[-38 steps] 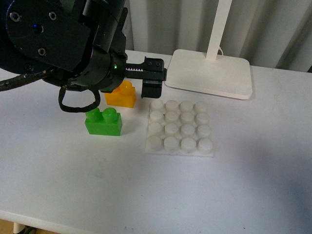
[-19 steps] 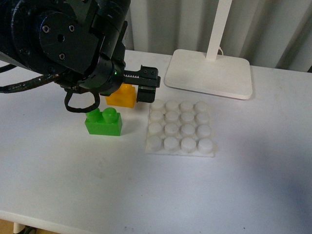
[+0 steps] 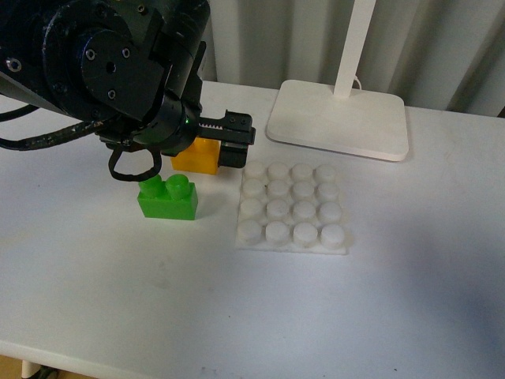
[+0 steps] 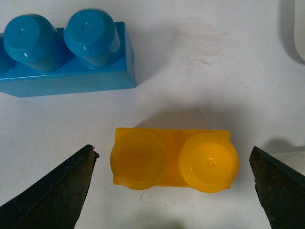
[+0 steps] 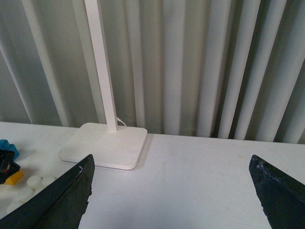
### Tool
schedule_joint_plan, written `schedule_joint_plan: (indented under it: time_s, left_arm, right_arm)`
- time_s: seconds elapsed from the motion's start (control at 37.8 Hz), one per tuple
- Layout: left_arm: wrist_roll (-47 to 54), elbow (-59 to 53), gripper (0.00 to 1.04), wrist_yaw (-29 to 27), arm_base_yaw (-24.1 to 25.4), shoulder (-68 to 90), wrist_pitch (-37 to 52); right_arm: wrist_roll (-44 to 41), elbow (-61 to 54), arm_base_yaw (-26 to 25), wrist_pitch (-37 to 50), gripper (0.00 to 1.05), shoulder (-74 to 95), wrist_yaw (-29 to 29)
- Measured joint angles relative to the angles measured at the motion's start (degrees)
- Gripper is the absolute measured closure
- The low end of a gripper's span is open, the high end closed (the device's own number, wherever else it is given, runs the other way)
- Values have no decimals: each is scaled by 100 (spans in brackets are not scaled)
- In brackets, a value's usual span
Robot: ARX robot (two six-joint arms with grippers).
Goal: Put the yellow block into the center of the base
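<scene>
Yellow block sits studs-up on the white surface, just beyond the green brick and left of the base, the left fingers spread either side of it without touching, so the grasp seems the step in hand. Next they must close on its short ends, lift, and carry it right onto the base's middle studs. Further right, facing the lamp stand and pleated curtain, the right fingers hang spread and empty.

Yellow block mostly behind left hand, blue brick seemingly cropped at edge.
</scene>
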Motion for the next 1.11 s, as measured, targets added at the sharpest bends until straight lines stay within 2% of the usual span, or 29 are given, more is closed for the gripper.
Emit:
schedule_joint_plan:
  time_s: [0.42, 0.5, 0.66, 0.71, 1.11]
  left_arm:
    - [17, 136, 6, -44, 9, 181, -48]
    - [20, 157, 13, -48, 9, 199, -52]
    - [15, 164, 34, -68, 7, 208, -59]
    - [13, 164, 38, -81, 4, 208, -59]
    - [-70, -199, 39, -590, -162, -420, 24]
  right_arm:
    - [0, 0, 0, 0, 9, 0, 0]
    - [0, 0, 0, 0, 9, 0, 0]
    - [0, 0, 0, -2, 9, 0, 0]
    - [0, 0, 0, -2, 9, 0, 0]
    - [0, 0, 0, 0, 9, 0, 0]
